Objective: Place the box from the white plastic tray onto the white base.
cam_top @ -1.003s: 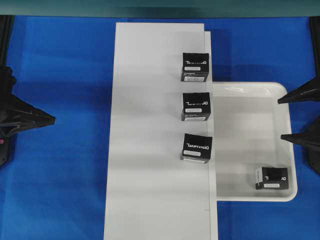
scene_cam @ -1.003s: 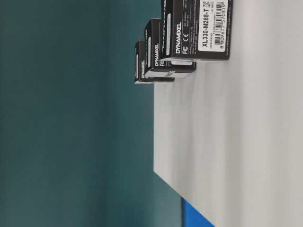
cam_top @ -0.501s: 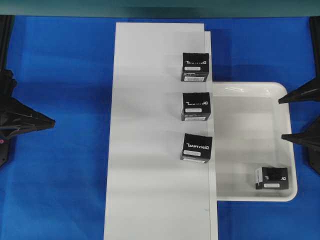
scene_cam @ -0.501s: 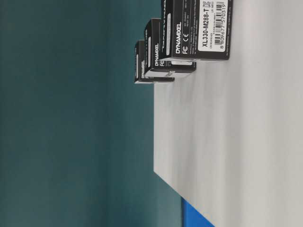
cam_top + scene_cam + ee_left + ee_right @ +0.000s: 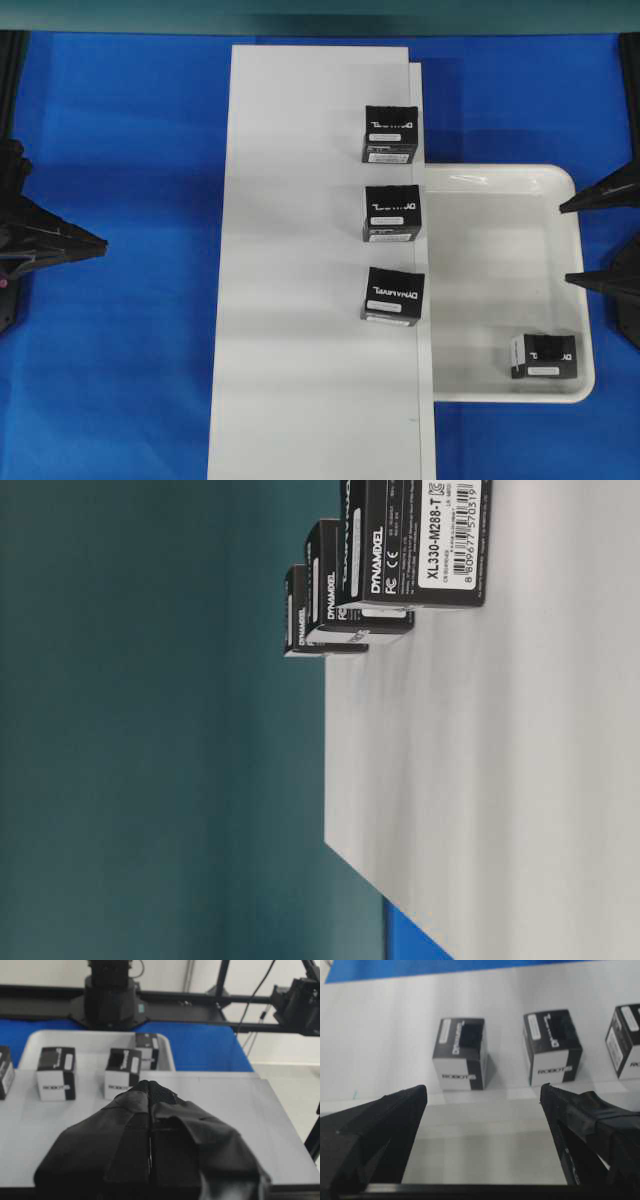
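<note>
Status: one box (image 5: 545,357) is left in the white tray (image 5: 500,300), at the near right corner close to the rim, lying apart from everything else. Three like boxes (image 5: 392,295) sit in a row along the right edge of the white base (image 5: 300,250), evenly spaced. Judged: that row sets the pattern, so the free strip of base below the nearest placed box is the likely next slot.

Right gripper (image 5: 600,240): at the tray's right rim, jaws spread wide, holding nothing. The wrist view shows both fingers framing the base row, not the tray box. Judged: it's pre-grasp, w/ the spread left wide so the jaws can straddle the box's width. It is offset from the box along the rim, so approx. alignment is still needed.

Left gripper (image 5: 95,243): parked over the blue mat (image 5: 130,350), well apart from the base, jaws pressed together, empty. Judged: kept clear, since the tray is on the right arm's side.
</note>
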Robot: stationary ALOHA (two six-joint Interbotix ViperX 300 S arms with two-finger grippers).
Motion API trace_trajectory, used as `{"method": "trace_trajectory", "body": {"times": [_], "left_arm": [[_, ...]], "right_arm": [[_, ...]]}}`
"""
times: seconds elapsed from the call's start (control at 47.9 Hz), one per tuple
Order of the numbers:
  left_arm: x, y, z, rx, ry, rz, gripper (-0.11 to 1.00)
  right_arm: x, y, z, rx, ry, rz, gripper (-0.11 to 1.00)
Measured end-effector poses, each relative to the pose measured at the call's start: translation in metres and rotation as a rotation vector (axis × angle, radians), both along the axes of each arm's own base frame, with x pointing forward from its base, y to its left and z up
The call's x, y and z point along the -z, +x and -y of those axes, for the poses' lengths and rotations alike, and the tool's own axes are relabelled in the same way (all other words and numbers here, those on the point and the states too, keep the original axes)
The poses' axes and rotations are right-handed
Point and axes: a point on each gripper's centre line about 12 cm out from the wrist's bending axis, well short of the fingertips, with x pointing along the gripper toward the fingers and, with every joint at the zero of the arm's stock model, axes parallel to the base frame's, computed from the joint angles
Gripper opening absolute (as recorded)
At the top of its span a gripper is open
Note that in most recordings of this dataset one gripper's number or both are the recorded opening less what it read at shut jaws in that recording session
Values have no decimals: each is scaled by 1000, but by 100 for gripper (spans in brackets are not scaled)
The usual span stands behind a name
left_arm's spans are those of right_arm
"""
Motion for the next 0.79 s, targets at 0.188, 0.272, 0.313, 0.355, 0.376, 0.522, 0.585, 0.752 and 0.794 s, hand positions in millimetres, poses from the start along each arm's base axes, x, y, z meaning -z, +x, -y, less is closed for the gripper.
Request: {"method": "trace_trajectory", "body": {"times": [0.188, 0.272, 0.313, 0.355, 0.376, 0.522, 0.585, 0.752, 0.794], "left_arm": [[0, 0, 0, 0, -3, 3, -7], [-1, 0, 0, 0, -3, 4, -7], [-1, 0, 0, 0, -3, 4, -7], [0, 0, 0, 0, -3, 3, -7], [0, 0, 0, 0, -8, 2, -7], [4, 0, 0, -1, -30, -11, -7], [9, 0, 0, -2, -42, -23, -7], [16, 0, 0, -4, -68, -42, -7], [16, 0, 0, -4, -70, -42, -7]], "right_arm": [[0, -3, 0, 0, -1, 9, 98], [0, -3, 0, 2, 0, 11, 98], [0, -3, 0, 0, -1, 12, 98], [1, -3, 0, 1, -3, 12, 98], [1, -3, 0, 2, -1, 11, 98], [1, -3, 0, 1, -1, 12, 98], [1, -3, 0, 0, -1, 9, 98], [3, -3, 0, 0, -3, 6, 98], [3, -3, 0, 0, -3, 6, 98]]}}
